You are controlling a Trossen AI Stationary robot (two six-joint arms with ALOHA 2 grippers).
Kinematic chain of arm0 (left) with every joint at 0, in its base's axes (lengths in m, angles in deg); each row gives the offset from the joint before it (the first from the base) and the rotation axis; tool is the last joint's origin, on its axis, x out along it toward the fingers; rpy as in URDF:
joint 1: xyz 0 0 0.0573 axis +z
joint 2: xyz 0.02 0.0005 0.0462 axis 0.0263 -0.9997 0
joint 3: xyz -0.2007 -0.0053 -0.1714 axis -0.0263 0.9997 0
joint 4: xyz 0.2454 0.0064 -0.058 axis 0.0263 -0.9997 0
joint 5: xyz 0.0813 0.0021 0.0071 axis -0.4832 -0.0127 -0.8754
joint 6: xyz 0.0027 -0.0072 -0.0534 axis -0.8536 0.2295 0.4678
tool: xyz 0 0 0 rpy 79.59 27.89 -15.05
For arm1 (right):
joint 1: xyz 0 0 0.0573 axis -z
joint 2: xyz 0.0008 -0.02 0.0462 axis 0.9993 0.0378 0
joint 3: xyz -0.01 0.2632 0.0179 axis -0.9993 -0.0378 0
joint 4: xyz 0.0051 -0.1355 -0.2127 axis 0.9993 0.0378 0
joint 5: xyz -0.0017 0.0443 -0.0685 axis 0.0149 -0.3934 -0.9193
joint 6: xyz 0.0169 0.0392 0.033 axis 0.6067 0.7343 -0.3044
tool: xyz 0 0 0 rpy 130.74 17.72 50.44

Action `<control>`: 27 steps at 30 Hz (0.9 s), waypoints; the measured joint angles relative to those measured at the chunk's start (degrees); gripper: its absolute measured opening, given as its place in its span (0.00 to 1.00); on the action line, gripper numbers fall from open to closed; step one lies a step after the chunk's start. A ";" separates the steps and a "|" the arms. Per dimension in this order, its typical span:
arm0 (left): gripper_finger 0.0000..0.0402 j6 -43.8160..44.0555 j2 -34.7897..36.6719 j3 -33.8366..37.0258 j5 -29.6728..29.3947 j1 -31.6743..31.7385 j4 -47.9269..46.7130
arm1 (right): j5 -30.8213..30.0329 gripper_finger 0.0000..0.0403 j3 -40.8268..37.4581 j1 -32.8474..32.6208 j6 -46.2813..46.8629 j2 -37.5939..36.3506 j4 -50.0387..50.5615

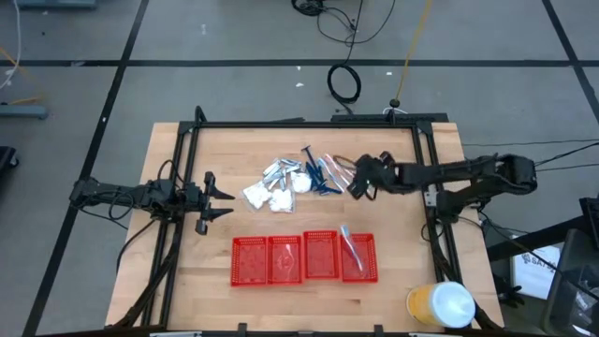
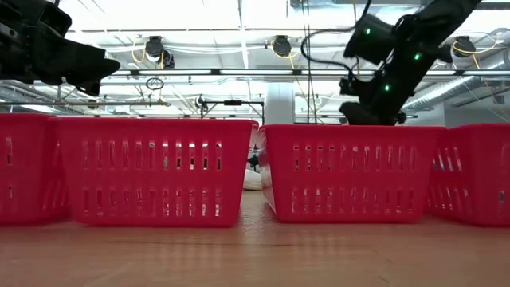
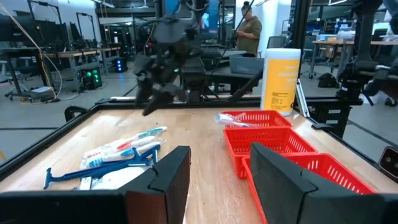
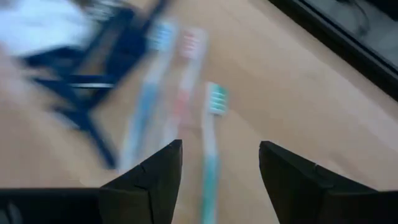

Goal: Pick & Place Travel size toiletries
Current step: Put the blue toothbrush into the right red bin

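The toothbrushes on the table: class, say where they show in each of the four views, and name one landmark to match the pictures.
High view: toothbrushes, right of the pile, by the right end effector.
Low view: not seen, behind the baskets.
Left wrist view: at left, beyond the razor.
Right wrist view: centre, ahead of the open fingers.
Landmark: the blue razors beside them.
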 joint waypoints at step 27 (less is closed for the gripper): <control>0.41 0.00 -0.02 -0.02 0.02 -0.02 0.00 | 13.65 0.34 -23.43 5.97 -0.11 -0.20 -28.52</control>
